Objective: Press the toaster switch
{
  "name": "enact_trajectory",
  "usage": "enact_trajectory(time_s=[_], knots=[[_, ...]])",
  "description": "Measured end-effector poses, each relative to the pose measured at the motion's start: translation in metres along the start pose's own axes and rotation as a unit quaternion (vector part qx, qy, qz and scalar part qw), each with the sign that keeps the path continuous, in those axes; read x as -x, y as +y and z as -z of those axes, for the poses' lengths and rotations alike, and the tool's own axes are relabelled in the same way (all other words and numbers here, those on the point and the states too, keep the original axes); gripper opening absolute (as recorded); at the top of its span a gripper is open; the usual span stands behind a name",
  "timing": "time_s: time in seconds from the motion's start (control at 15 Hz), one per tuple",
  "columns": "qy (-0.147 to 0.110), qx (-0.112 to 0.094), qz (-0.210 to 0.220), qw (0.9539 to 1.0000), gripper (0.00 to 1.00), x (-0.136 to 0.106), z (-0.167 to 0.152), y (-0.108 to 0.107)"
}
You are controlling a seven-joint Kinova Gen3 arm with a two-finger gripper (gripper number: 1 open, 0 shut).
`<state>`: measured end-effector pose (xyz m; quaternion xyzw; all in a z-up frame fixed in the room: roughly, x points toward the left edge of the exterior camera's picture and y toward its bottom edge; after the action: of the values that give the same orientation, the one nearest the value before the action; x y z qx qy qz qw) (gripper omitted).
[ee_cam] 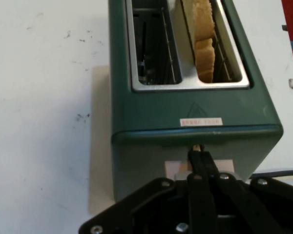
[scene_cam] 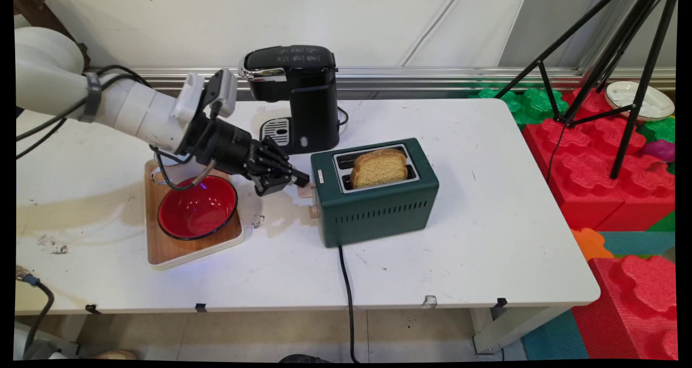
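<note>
The toaster looks matt green (its slot rim bare metal); the bowl glossy; the board wooden.

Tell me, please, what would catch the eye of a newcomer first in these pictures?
Probably the green toaster at the middle of the white table, with a slice of bread standing in one slot. The gripper is shut at the toaster's left end, against its lever. Left of it, a red bowl sits on a wooden board, and a black coffee machine stands behind.

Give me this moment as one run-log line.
gripper: shut, at toaster's lever end | bread: in one slot, other empty | red bowl: on wooden board | coffee machine: behind
</note>
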<state>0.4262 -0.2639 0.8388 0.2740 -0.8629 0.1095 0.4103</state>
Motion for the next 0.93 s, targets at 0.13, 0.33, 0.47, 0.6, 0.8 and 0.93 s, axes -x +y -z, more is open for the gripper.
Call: enact_trajectory(time_s=[0.13,0.33,0.47,0.6,0.8,0.93], knots=[[-0.003,0.001,0.003,1.0000,0.00,0.003,-0.006,0.000],[-0.010,0.001,0.006,0.9999,0.00,0.009,-0.014,-0.001],[-0.014,0.001,0.007,0.9999,0.00,0.013,-0.018,-0.002],[-0.017,0.001,0.007,0.9998,0.00,0.016,-0.021,-0.003],[-0.021,0.001,0.008,0.9997,0.00,0.021,-0.024,-0.004],[-0.024,0.002,0.008,0.9997,0.00,0.024,-0.026,-0.005]])
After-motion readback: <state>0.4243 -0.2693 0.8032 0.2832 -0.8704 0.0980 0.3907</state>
